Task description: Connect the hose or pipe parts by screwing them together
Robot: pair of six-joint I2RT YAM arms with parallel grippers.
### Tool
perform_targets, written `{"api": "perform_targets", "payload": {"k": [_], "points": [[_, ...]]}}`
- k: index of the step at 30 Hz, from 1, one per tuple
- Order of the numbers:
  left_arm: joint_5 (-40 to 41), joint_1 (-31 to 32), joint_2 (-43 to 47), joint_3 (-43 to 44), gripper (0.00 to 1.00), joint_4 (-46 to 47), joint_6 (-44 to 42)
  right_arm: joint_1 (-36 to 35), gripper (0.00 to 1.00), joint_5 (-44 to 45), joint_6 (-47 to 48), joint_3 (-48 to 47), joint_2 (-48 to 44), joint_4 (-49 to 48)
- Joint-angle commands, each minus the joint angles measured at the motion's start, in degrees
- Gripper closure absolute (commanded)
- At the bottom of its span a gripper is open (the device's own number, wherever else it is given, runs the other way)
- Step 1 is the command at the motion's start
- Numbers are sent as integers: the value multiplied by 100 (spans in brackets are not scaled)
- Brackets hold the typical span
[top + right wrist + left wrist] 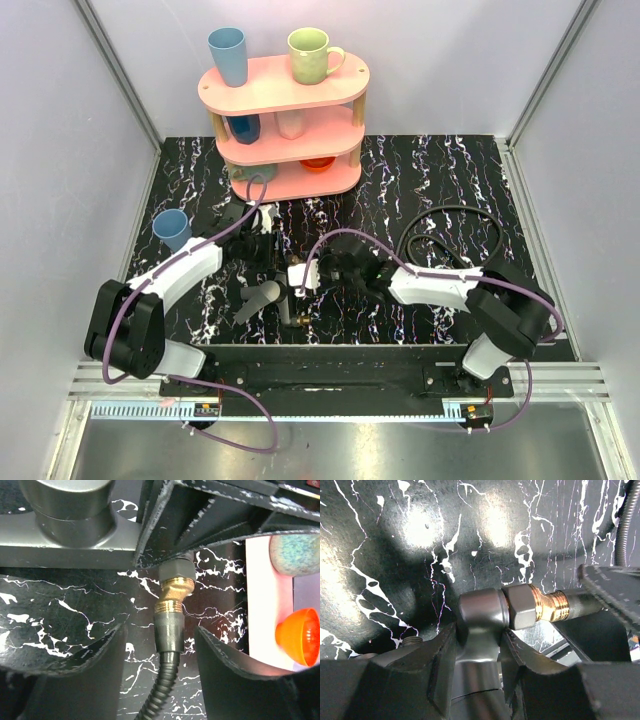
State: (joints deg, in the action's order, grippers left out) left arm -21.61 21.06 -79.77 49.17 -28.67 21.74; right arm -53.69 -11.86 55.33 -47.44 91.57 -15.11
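**Left side**
- The left gripper (pixel 477 647) is clamping the nozzle piece (pixel 479 611). Its fingers (pixel 437 655) are pressing on the narrow grey neck from either side, with no gap showing.
- The nozzle's round head is sticking out just past the fingertips.
- To the right of those fingers, a grey hex nut (pixel 521 606) is sitting against the head, touching it.
- A brass fitting (pixel 549 605) is running on from the nut, its thread partly showing. I cannot tell whether it is screwed fully home.
- Everything is hanging just above the black marbled table (pixel 395 555).

**Right side**
- The right gripper (pixel 161 632) is standing spread, one jaw on each side of the hose end (pixel 168 630).
- Table is showing through on both sides of the dark sleeve, so neither pad is touching it. Nothing is being held here.
- The ribbed hose (pixel 159 692) is trailing back between the two fingers toward the wrist.
- Straight ahead of the fingertips come the brass fitting and then the hex nut, with a finger of the left gripper crossing over them.
- Ahead and to the left of the fingers, the grey body of the nozzle piece is filling the upper corner.

**Surroundings**
- Off to the right of the right fingers, a pink shelf (pixel 257 605) is carrying an orange cup (pixel 297 635).
- In the top view, the rest of the hose is lying in a loop on the table, well away from both sets of fingers, out beyond the right arm.
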Motion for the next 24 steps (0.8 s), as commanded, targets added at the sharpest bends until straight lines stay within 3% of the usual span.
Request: {"api": "perform_targets", "payload": {"k": [1, 5, 6, 8, 14, 18, 24], "points": [[-467, -14, 31, 339, 100, 98, 68, -185, 44, 350, 355, -310, 177, -194], [-476, -14, 5, 348, 100, 80, 102, -282, 74, 430, 382, -310, 274, -308], [-485, -14, 5, 331, 100, 107, 137, -291, 88, 334, 243, -353, 317, -291], [-624, -14, 83, 173, 100, 429, 304, -308, 98, 211, 5, -467, 370, -238], [-723, -5, 462, -512, 100, 1617, 919, -282, 100, -1, -1663, -932, 695, -211], [-512, 82, 488, -698, 100, 1899, 973, -63, 100, -657, -3120, -1223, 950, -281], [-178, 214, 550, -944, 100, 2066, 1069, 279, 100, -1255, -4335, -1417, 1179, -563]]}}
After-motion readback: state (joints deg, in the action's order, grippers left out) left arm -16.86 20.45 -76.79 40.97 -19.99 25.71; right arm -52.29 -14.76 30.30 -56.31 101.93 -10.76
